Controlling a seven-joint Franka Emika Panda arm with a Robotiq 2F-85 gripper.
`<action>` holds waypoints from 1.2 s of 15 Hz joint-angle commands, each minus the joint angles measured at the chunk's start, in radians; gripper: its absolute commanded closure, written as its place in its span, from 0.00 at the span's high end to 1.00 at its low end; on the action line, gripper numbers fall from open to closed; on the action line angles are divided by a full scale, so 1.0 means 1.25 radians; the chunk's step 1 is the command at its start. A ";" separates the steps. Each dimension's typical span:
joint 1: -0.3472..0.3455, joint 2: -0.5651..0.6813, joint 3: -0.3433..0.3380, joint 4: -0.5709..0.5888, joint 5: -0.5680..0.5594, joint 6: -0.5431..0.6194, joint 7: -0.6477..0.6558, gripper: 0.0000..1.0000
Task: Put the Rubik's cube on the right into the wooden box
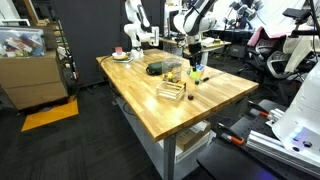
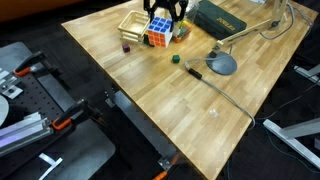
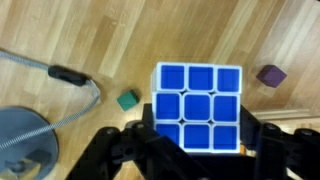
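Note:
The Rubik's cube point(image 3: 198, 105) shows a blue face in the wrist view and lies between my gripper's point(image 3: 200, 140) two black fingers, which press on its left and right sides. In an exterior view the cube point(image 2: 158, 34) is multi-coloured and is held well above the tabletop, right beside the wooden box point(image 2: 135, 25), with the gripper point(image 2: 166, 22) over it. The pale slatted wooden box point(image 1: 172, 90) also shows in an exterior view, with the gripper point(image 1: 194, 58) behind it. The cube is lifted.
A small green block point(image 3: 127, 100) and a small purple block point(image 3: 271, 75) lie on the wooden table point(image 2: 200, 110). A grey disc with a bendy cable point(image 2: 222, 65) and a dark green case point(image 2: 220, 18) sit nearby. A cardboard box point(image 1: 30, 75) stands off the table.

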 commanded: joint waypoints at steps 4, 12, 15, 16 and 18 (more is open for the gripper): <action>0.070 0.030 0.058 0.095 -0.068 -0.029 -0.112 0.53; 0.112 0.146 0.108 0.237 -0.074 -0.092 -0.284 0.53; 0.127 0.173 0.114 0.274 -0.067 -0.131 -0.309 0.53; 0.132 0.178 0.115 0.285 -0.066 -0.145 -0.312 0.53; 0.138 0.176 0.113 0.295 -0.064 -0.167 -0.308 0.53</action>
